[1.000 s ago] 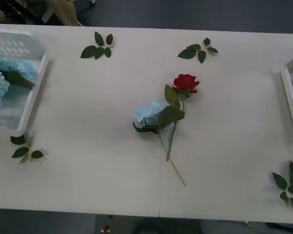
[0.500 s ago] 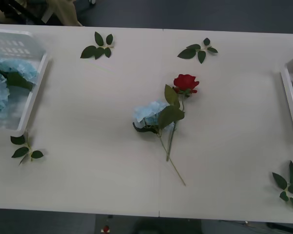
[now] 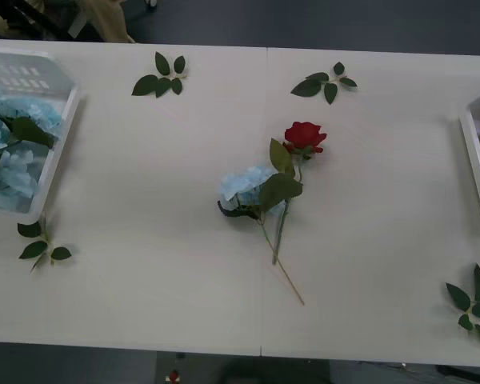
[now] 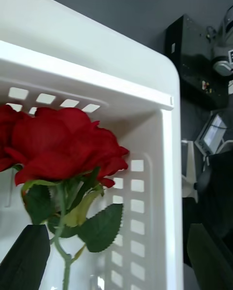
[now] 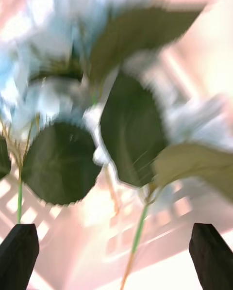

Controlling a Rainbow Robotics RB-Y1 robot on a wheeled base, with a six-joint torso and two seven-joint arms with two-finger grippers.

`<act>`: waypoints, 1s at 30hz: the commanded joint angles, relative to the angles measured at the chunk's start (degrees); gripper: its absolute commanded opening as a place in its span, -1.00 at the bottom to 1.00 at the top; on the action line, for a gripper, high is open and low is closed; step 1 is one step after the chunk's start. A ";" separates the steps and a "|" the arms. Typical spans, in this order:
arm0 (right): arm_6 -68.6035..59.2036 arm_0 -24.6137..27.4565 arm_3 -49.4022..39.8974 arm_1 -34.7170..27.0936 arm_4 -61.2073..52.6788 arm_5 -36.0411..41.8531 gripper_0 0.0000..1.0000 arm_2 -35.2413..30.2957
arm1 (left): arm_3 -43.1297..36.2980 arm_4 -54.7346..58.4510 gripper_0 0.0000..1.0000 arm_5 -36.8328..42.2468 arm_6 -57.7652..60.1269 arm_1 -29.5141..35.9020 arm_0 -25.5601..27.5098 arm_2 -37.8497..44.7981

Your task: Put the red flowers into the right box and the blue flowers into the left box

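Observation:
At the table's middle lie a red flower (image 3: 305, 136) and a blue flower (image 3: 244, 184), side by side with stems crossing; a green leaf covers part of the blue head. Several blue flowers (image 3: 12, 172) rest in the left box (image 3: 60, 144). The left wrist view shows them (image 5: 63, 42) close up and blurred, with my left gripper (image 5: 114, 232) open just above them. Another red flower (image 4: 63, 144) lies in the right box (image 4: 97, 84), beneath my open right gripper (image 4: 116, 239). In the front view that box (image 3: 474, 156) is cut off by the right edge.
Loose green leaf sprigs lie at the back left (image 3: 162, 76), back middle (image 3: 326, 82), front left beside the left box (image 3: 40, 244) and front right (image 3: 472, 308). The table's front edge runs along the bottom of the front view.
The blue flowers in the left box have shifted and settled lower, with more dark leaves showing. The two flowers at the table's middle have not moved.

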 commanded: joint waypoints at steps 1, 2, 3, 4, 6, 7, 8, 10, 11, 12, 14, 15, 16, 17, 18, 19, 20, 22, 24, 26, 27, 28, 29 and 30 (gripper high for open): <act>2.80 -1.73 -2.16 -0.80 -4.28 2.65 0.66 0.15 | -4.08 11.18 0.82 3.53 -1.08 0.29 0.11 1.16; 2.88 -1.64 -3.13 -0.80 -5.60 3.53 0.66 0.15 | -4.17 15.05 0.81 3.53 -1.08 0.29 0.11 0.90; 2.97 -1.64 -3.57 -0.80 -6.21 3.88 0.66 0.15 | -4.17 16.89 0.81 3.36 -1.08 0.29 0.11 0.54; 3.06 -1.64 -4.71 -0.72 -7.44 4.76 0.66 0.15 | -4.17 19.97 0.81 3.01 -1.08 -0.06 0.11 -0.51; 3.24 -1.29 -7.08 -0.72 -9.64 6.60 0.66 0.15 | -4.70 23.75 0.82 1.86 -1.08 -1.21 0.02 -2.97; 3.24 -1.02 -8.49 -0.80 -10.61 7.57 0.66 0.15 | -4.87 24.63 0.82 0.98 -1.08 -2.00 0.02 -4.11; 3.24 -0.41 -10.51 -0.80 -11.75 8.62 0.66 0.06 | -5.31 25.33 0.82 -0.25 -1.08 -2.88 0.11 -5.43; 2.80 0.73 -14.12 -0.80 -13.33 10.65 0.66 0.15 | -5.93 25.07 0.81 -2.97 1.16 -4.46 0.02 -7.19; 2.53 1.26 -15.96 -0.80 -14.12 11.70 0.67 0.06 | -5.93 24.98 0.81 -4.64 2.04 -5.25 0.02 -7.98; 2.18 2.14 -18.42 -0.80 -15.18 13.11 0.66 -0.38 | -5.93 24.71 0.81 -6.66 2.75 -6.30 0.02 -8.77; 1.30 3.90 -22.73 -0.80 -17.11 15.39 0.66 -1.61 | -5.84 24.28 0.82 -9.65 2.66 -8.15 0.11 -10.00; 0.77 4.34 -23.87 -0.80 -17.64 16.18 0.66 -2.05 | -5.84 24.28 0.82 -10.27 2.75 -8.59 0.19 -10.18; -0.90 5.39 -26.16 -0.80 -18.69 17.77 0.67 -2.75 | -5.84 24.45 0.81 -11.41 2.75 -9.73 0.28 -10.53; -2.13 6.18 -28.00 -0.80 -19.22 18.82 0.66 -3.28 | -5.84 24.63 0.82 -12.37 2.83 -10.61 0.37 -10.62; -3.53 7.15 -30.55 -0.80 -19.48 20.31 0.67 -3.63 | -5.84 24.80 0.82 -13.96 2.83 -11.84 0.72 -10.62; -5.38 8.03 -33.01 -0.80 -19.48 21.63 0.66 -4.07 | -5.84 24.80 0.82 -15.36 2.83 -12.90 1.16 -10.71; -6.26 8.56 -34.33 -0.80 -19.48 22.34 0.66 -4.33 | -5.84 24.63 0.81 -16.15 2.83 -13.51 1.42 -10.71; -9.77 10.66 -39.16 -0.80 -19.66 24.80 0.66 -5.48 | -5.84 23.48 0.82 -18.88 2.83 -15.62 2.48 -10.97; -12.58 11.90 -43.21 -0.80 -19.84 26.64 0.67 -5.91 | -5.84 22.52 0.81 -20.28 2.92 -16.76 3.18 -10.97; -16.01 13.04 -47.34 -0.80 -20.19 28.58 0.66 -6.27 | -5.84 21.64 0.82 -20.99 3.27 -17.82 3.62 -11.23; -17.51 13.48 -49.01 -0.80 -20.27 29.37 0.66 -6.27 | -5.84 21.37 0.81 -21.08 3.54 -18.17 3.71 -11.23; -18.91 13.74 -50.41 -0.80 -20.36 29.89 0.66 -6.35 | -5.84 21.20 0.82 -21.25 3.80 -18.52 3.71 -11.23; -20.76 14.18 -52.17 -0.72 -20.63 30.60 0.66 -6.27 | -5.84 21.11 0.81 -21.52 4.06 -18.96 3.71 -11.23; -21.99 14.44 -53.40 -0.72 -20.89 31.04 0.66 -6.27 | -5.84 21.11 0.82 -22.04 4.24 -19.31 3.71 -11.23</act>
